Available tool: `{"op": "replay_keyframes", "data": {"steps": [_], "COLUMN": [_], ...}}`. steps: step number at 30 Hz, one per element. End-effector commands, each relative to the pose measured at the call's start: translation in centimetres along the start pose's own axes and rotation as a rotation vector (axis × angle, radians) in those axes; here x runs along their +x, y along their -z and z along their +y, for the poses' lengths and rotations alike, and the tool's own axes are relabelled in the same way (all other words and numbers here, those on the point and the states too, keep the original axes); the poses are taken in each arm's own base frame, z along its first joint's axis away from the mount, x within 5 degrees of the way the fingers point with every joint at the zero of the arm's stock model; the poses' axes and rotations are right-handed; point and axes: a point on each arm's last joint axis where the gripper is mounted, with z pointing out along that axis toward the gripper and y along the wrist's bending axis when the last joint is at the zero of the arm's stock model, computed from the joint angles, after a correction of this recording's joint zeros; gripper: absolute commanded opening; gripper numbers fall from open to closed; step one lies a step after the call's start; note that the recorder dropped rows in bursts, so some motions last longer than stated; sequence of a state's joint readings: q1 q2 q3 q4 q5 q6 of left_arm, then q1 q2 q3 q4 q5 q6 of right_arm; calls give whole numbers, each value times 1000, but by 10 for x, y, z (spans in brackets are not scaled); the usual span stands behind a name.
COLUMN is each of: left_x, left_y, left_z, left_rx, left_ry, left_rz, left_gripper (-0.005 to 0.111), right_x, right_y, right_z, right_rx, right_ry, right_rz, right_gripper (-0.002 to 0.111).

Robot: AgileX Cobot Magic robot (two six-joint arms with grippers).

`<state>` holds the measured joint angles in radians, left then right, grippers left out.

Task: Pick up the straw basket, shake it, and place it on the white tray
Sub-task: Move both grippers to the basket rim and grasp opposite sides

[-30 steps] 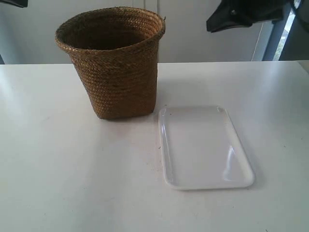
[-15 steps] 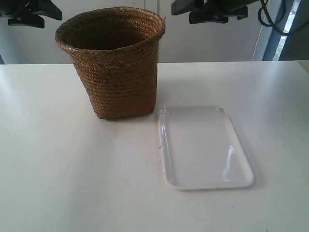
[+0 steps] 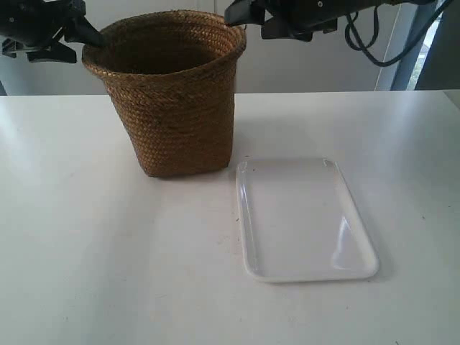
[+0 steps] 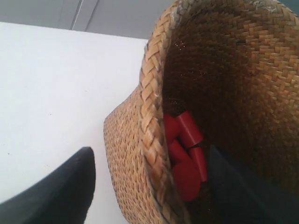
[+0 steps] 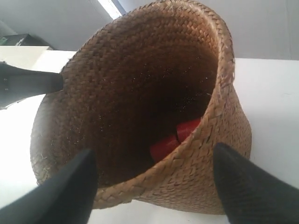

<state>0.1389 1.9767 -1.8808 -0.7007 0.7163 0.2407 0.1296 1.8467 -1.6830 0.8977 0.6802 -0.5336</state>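
Note:
The straw basket point(image 3: 172, 100) stands upright on the table, just left of the white tray point(image 3: 305, 219) in the exterior view. Red blocks point(image 4: 184, 149) lie at its bottom. My left gripper point(image 4: 149, 154) is open astride the braided rim, one finger point(image 4: 56, 186) outside the wall and the other inside. My right gripper point(image 5: 153, 149) is open too, its fingers point(image 5: 247, 186) spread wide on either side of the near rim. In the exterior view, an arm point(image 3: 50, 29) reaches the rim at the left and another point(image 3: 287, 16) at the right.
The white table point(image 3: 108, 251) stretches wide in front of the basket and the tray. A black cable point(image 3: 374, 43) hangs behind the arm at the exterior view's right. Across the basket, the right wrist view shows the other gripper's dark finger point(image 5: 28, 84) at the far rim.
Both arms have come inward at the top of the exterior view, and their grippers now sit at opposite sides of the basket's rim. Basket and tray have not moved.

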Motion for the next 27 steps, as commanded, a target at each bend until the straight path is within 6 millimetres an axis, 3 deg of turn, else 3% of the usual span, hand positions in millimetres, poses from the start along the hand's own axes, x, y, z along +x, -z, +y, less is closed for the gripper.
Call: {"op": "replay_keyframes", "data": {"steps": [1, 10, 19, 27], "left_x": [-2, -3, 6, 10], "left_y": [-1, -2, -33, -45], "left_z": [0, 2, 20, 19], "left_rx": [-2, -16, 23, 40], "left_ry": [-4, -28, 72, 40], "left_rz": [-11, -37, -12, 6], "left_gripper": [71, 71, 71, 70], "right_x": [2, 10, 17, 25], "right_y": [-11, -43, -65, -88], "right_z": [5, -16, -32, -45], "right_rx": [0, 94, 115, 108], "right_ry": [10, -23, -97, -152], "right_rz": [-19, -88, -97, -61], "right_gripper": [66, 66, 66, 64]}}
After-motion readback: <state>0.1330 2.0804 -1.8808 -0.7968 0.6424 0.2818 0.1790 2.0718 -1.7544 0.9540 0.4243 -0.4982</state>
